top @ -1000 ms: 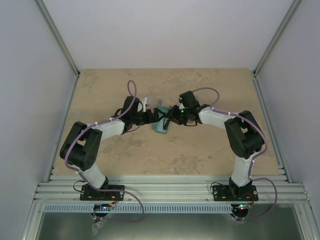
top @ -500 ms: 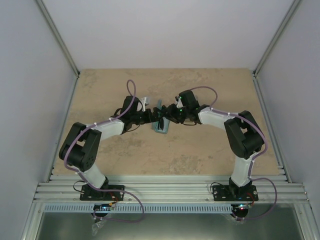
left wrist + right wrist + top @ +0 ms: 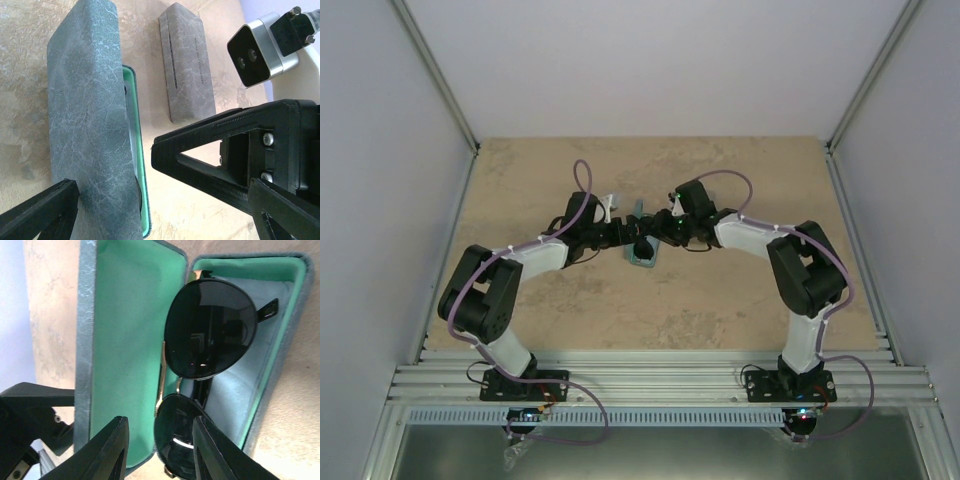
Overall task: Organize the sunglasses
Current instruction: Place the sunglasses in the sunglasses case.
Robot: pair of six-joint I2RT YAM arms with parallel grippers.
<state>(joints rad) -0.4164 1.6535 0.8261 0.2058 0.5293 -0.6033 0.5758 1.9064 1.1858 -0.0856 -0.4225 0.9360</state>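
The sunglasses (image 3: 210,335), with black oval lenses and thin dark arms, lie in the base of an open blue-grey case (image 3: 130,340) lined in green, on a light blue cloth (image 3: 262,365). My right gripper (image 3: 160,422) is open just above the case, its fingers either side of the nearer lens, with a gap on the lid side. The case's lid stands up, and its mottled back (image 3: 85,115) fills the left wrist view. My left gripper (image 3: 114,165) is wide open astride that lid, with a gap at one finger. From above, both grippers meet at the case (image 3: 642,256).
A second, grey case (image 3: 187,70) lies shut on the table just beyond the open one. The right arm's wrist camera (image 3: 255,50) hangs close above it. Beige table surface (image 3: 720,300) lies on all sides, bounded by white walls.
My right gripper has moved left over the open case and its jaws have widened a little. The left arm has stayed in place.
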